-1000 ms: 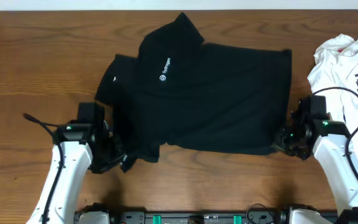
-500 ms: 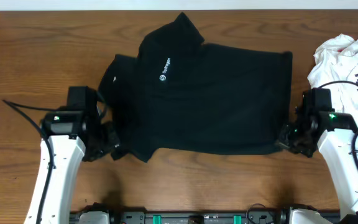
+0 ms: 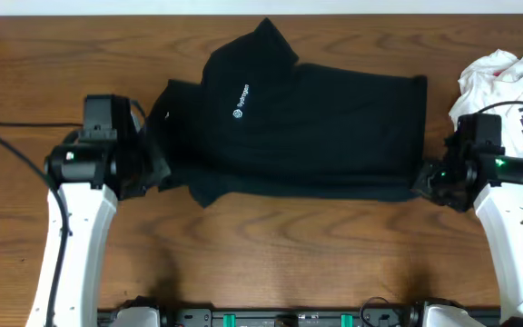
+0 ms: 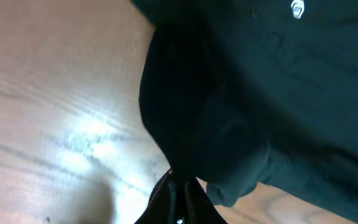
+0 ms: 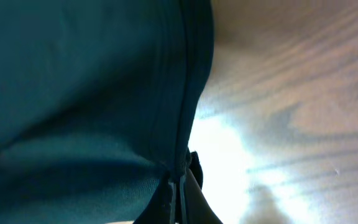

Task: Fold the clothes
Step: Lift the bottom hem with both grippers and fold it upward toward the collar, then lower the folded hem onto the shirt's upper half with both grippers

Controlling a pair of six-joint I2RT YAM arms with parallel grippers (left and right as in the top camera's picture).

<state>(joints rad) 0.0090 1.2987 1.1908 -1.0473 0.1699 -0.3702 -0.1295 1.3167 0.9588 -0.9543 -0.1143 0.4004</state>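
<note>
A black polo shirt (image 3: 298, 127) with a small white logo (image 3: 240, 103) lies across the middle of the wooden table, its near edge held up in the air. My left gripper (image 3: 155, 174) is shut on the shirt's left edge near the collar end; in the left wrist view the fingers (image 4: 178, 190) pinch dark cloth (image 4: 241, 112). My right gripper (image 3: 424, 184) is shut on the shirt's lower right hem corner; in the right wrist view the fingers (image 5: 180, 186) clamp the stitched hem (image 5: 188, 99).
A crumpled white garment (image 3: 507, 86) with dark print lies at the table's right edge, just behind my right arm. A black cable (image 3: 12, 145) trails left from my left arm. Bare wood (image 3: 289, 254) spans the table's near part.
Both grippers have moved away from the near edge toward the far side, carrying the shirt's near edge with them. The shirt's lower part is now lifted, so the shirt looks narrower.
</note>
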